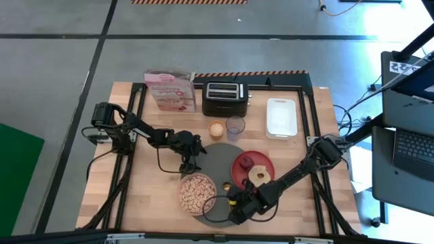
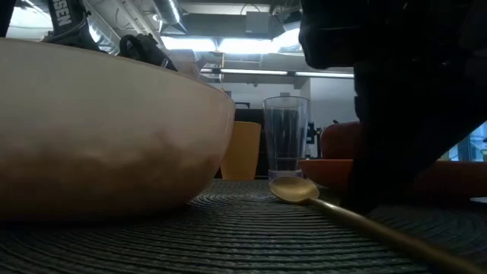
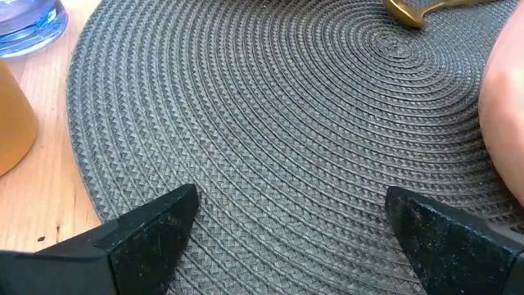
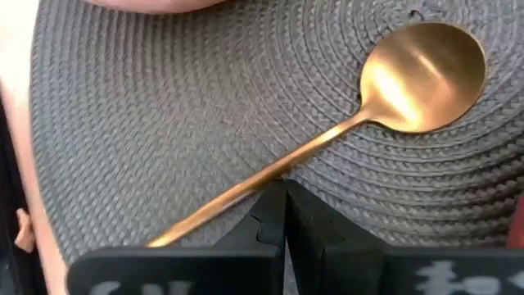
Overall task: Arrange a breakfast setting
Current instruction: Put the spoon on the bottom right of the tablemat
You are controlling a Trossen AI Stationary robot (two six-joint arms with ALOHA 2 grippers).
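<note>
Pinching shut, the right gripper sits low over the near part of the dark-grey mat, fingers together right at the handle of the golden spoon; whether the handle is actually clamped between them or just lies beside the tips, cannot tell. Spoon lies flat on the mat, bowl end pointing away from the gripper, handle running back under the fingertips. In the low view the spoon rests on the woven mat with the dark bulk of the right gripper just behind it.

Just beside the spoon, on the mat's left edge, the pale bowl holds tan cereal. Red plate sits on the mat's right side, carrying the bagel half and a small dark-red fruit.

Left gripper rests on the mat's left rim, fingers wide apart, holding nothing; in the high view it sits just above the bowl.

Behind the mat: orange cup and clear glass side by side, black toaster, pink cereal box, white rectangular dish, all on the wooden table.

Right arm reaches in diagonally from the table's right edge, stretched low toward the near centre. Left arm comes from the left edge, elbow bent, wrist tipped down.
</note>
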